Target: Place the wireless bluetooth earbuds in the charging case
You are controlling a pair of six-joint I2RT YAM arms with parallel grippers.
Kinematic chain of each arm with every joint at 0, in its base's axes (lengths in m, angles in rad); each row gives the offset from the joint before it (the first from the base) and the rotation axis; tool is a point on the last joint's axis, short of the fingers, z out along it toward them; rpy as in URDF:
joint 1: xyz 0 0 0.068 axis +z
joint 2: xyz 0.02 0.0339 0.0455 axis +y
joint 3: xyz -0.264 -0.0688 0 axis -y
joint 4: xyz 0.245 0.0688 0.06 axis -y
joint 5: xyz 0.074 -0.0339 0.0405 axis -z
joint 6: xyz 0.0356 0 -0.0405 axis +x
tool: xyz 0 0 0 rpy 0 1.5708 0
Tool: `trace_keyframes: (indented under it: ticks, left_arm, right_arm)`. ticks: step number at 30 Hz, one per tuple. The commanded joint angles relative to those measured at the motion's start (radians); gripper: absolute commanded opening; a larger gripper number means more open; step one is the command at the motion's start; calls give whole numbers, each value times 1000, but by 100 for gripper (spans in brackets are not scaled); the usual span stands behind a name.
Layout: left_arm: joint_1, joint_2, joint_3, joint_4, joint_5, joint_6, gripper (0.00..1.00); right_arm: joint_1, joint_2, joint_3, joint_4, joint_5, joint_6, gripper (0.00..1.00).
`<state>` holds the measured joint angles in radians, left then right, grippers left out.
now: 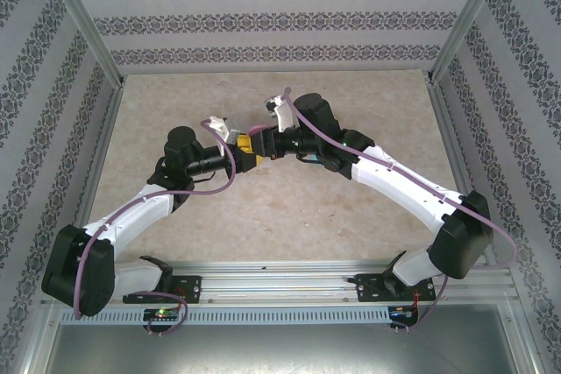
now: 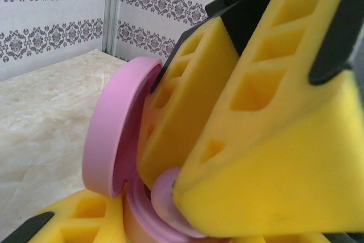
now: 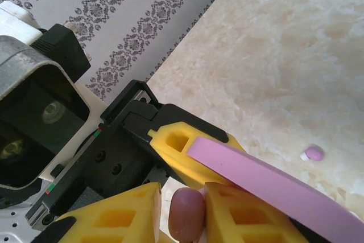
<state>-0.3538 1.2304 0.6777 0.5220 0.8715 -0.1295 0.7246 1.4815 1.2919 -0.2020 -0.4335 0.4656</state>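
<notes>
One rounded pink earbud (image 3: 186,214), oval case (image 2: 105,140)

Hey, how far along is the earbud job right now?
Done: the pink case is open, clamped by the left gripper. In hand: one pink earbud sits at the case mouth between the fingertips of the right gripper; grip unclear. Left: seat it, then fetch the second pink earbud lying on the table.

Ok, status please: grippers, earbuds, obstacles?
Left gripper shut on pink case, lid open. Pink earbud between jaws of right gripper, grip unclear. Second pink earbud on table.
</notes>
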Motion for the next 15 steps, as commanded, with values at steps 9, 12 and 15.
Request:
trace_keyframes:
  ticks: [9, 12, 15]
  left_arm:
    - [-16, -68, 47, 84, 94, 51, 25]
    - [-18, -73, 45, 74, 94, 57, 25]
    - [-19, -75, 45, 64, 95, 62, 25]
  right_arm:
    - [-25, 6, -11, -117, 134, -9, 30]
    - [-25, 4, -6, -118, 136, -8, 31]
    - [-24, 3, 1, -122, 136, -7, 33]
